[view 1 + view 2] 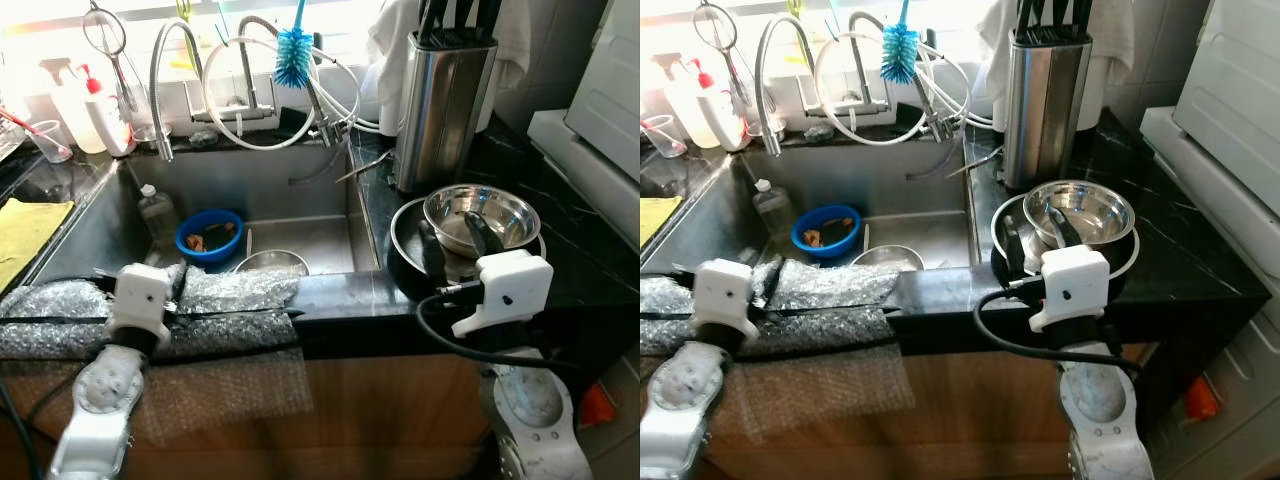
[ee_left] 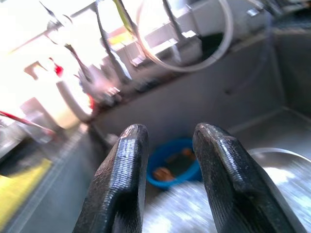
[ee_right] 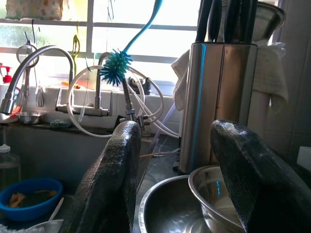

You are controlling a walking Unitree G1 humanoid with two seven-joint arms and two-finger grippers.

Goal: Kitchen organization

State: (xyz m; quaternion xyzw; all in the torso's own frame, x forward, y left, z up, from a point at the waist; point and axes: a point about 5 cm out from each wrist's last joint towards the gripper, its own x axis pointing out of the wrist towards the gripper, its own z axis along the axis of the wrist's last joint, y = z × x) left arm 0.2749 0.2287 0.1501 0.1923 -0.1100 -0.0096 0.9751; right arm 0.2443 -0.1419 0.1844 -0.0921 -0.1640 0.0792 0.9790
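Your right gripper (image 1: 452, 243) reaches forward over the near edge of the black tabletop (image 1: 580, 250), on the right side of the scene. Its two black fingers (image 3: 114, 184) are spread wide and hold nothing. They sit over the near rim of the big metal bowl (image 1: 405, 240). A smaller shiny metal bowl (image 1: 481, 215) sits inside the big one, toward the far right. One finger lies over the big bowl's left part and the other points into the small bowl.

Your left gripper (image 2: 167, 184) is at the near edge of the sink (image 1: 250, 190), just above the bubble wrap (image 1: 230, 295) that covers that edge. Its fingers (image 2: 121, 184) are a little apart, with a narrow gap, and hold nothing. They point toward the far side of the sink.

Down in the sink you can see a blue bowl (image 1: 210, 235) with some orange bits in it. Just right of it and nearer to you is a round metal dish (image 1: 272, 262). A tall metal knife block (image 1: 443, 105) stands on the tabletop behind the bowls.
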